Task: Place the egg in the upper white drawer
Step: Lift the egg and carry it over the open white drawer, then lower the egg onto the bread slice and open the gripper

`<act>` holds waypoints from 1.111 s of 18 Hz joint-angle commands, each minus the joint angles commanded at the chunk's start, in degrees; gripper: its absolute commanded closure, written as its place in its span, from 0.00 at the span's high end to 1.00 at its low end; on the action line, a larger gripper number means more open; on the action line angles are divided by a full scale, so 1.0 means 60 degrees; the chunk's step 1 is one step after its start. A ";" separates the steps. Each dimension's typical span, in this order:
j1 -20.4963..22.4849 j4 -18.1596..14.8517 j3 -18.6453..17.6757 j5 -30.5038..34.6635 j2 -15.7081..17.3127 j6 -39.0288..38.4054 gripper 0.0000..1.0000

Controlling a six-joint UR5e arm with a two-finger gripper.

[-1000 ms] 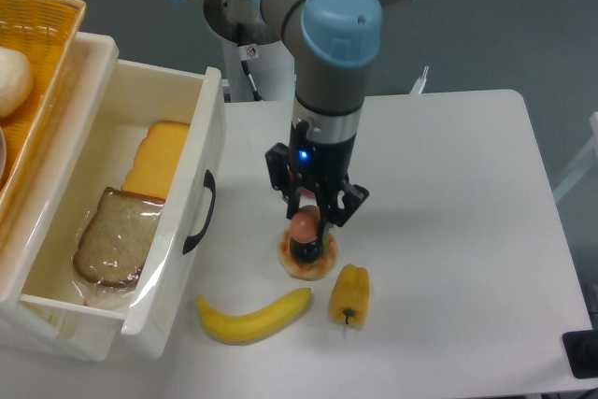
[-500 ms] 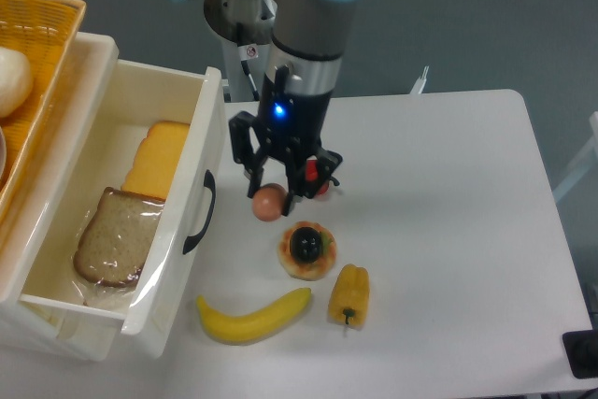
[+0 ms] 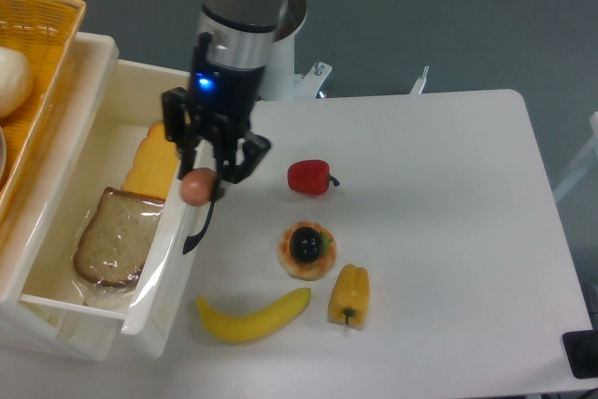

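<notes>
we see the two-finger black gripper (image 3: 199,179) pinching the small smooth orange-brown egg (image 3: 196,187) between its fingers, and the egg hangs in the air with nothing under it touching it. from this view the egg sits right over the front panel of the large white plastic drawer (image 3: 110,332), close to the curved black handle (image 3: 200,213), so we cannot tell whether it is over the inside of the drawer or over the table edge beside it. the grey and blue robot arm (image 3: 238,16) comes down from the top of the view, with a small blue light glowing just above the gripper.

inside the drawer we see a slice of brown bread in clear wrap (image 3: 114,248) and, behind it, a flat orange-yellow slice (image 3: 154,163) lying against the drawer floor. to the left of the drawer stands the yellow woven basket (image 3: 42,46), holding a pale whitish round thing (image 3: 13,78) at its edge.

on the white table (image 3: 448,231) we see a red pepper (image 3: 308,177) lying to the right of the gripper, apart from it. nearer the front lies a small round tart with a dark centre (image 3: 306,249), then a yellow pepper (image 3: 349,294) just beside it, and a yellow banana (image 3: 253,315) near the drawer's front corner.
</notes>
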 joint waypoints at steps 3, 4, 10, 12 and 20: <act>-0.0205 -0.0482 0.0000 0.0029 0.0015 0.0807 0.40; -0.0278 -0.0600 -0.0015 0.0015 0.0015 0.1041 0.40; -0.0659 -0.1113 -0.0103 0.0175 0.0044 0.1439 0.40; -0.0777 -0.1157 -0.0205 0.0234 0.0029 0.1439 0.40; -0.1128 -0.1157 -0.0410 0.0585 -0.0102 0.1425 0.40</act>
